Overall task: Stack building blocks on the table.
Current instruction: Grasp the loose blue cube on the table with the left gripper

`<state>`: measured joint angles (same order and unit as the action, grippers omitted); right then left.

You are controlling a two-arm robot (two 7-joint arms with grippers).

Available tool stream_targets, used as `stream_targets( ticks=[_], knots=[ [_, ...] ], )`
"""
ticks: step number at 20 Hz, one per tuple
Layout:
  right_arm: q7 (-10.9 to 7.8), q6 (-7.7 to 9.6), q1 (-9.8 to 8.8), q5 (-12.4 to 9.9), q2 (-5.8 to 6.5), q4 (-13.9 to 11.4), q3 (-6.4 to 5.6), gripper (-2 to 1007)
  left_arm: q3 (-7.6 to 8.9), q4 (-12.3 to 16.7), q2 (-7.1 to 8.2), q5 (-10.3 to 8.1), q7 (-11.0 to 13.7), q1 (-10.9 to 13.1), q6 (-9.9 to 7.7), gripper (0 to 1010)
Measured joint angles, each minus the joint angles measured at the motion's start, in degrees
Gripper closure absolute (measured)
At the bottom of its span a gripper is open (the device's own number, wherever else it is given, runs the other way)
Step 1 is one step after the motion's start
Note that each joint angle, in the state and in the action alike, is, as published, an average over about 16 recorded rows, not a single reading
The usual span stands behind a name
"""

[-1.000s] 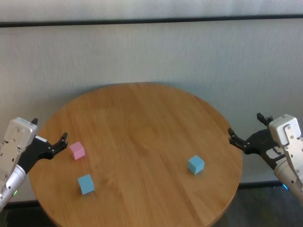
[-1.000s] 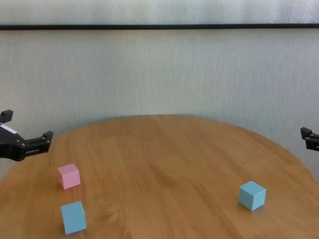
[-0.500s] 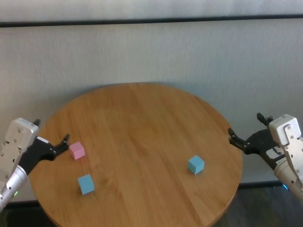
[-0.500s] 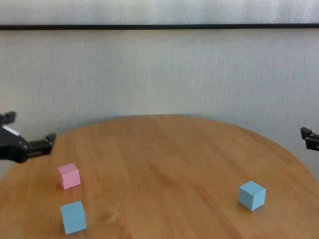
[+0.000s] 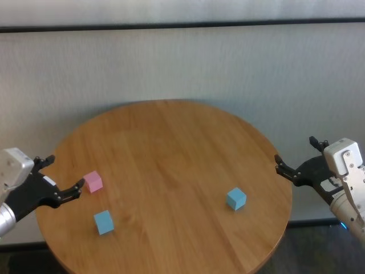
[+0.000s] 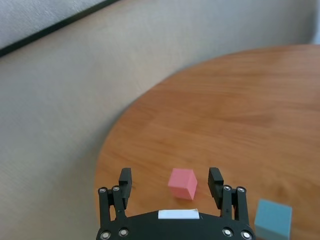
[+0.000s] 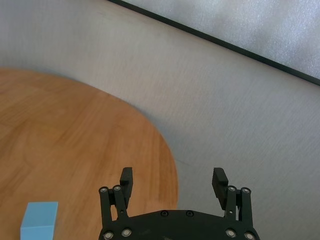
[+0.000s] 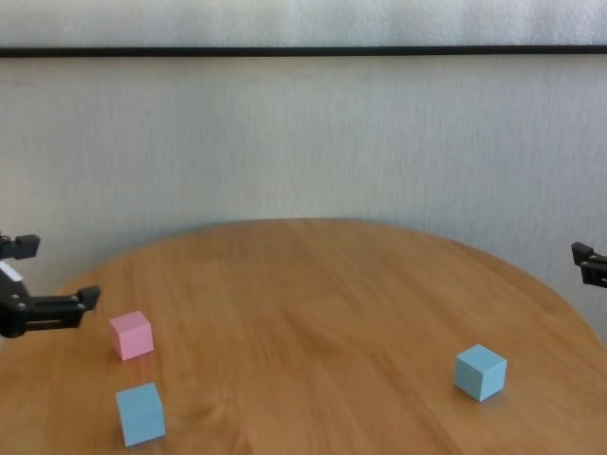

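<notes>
Left gripper (image 5: 64, 181), seen from the head camera, hovers at the left rim of the round wooden table (image 5: 171, 142) with its fingers spread and nothing between them, one fingertip just beside the pink block (image 5: 93, 181); a light blue block (image 5: 103, 222) lies nearer the front edge, and a second light blue block (image 5: 235, 198) sits well apart on the right side. Off the right rim the right gripper (image 5: 296, 165) hangs spread wide and empty, apart from every block. Behind the table runs a pale wall with a dark horizontal stripe near the top. From the left wrist camera the left gripper (image 6: 170, 182) shows its two fingers parted, the pink block (image 6: 182, 183) lying on the wood ahead between them, touching neither; a light blue block (image 6: 273, 219) appears blurred at the side. The right wrist camera shows the right gripper (image 7: 173, 181) parted over the table's edge and the wall, with one light blue block (image 7: 39, 220) partly cut off by the frame. In the chest view the left gripper (image 8: 59, 282) is cut off at the frame edge, and only a dark tip of the right gripper (image 8: 590, 264) shows.
</notes>
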<state>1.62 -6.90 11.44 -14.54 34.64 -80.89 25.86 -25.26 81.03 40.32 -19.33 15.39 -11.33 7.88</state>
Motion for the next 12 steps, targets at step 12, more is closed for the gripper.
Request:
stream_targets(
  ticks=[12],
  knots=[
    [0.00, 0.00, 0.00, 0.00, 0.00, 0.00, 0.00, 4, -0.95, -5.42, 2.15, -6.50, 19.91, -3.80, -0.84, 10]
  ],
)
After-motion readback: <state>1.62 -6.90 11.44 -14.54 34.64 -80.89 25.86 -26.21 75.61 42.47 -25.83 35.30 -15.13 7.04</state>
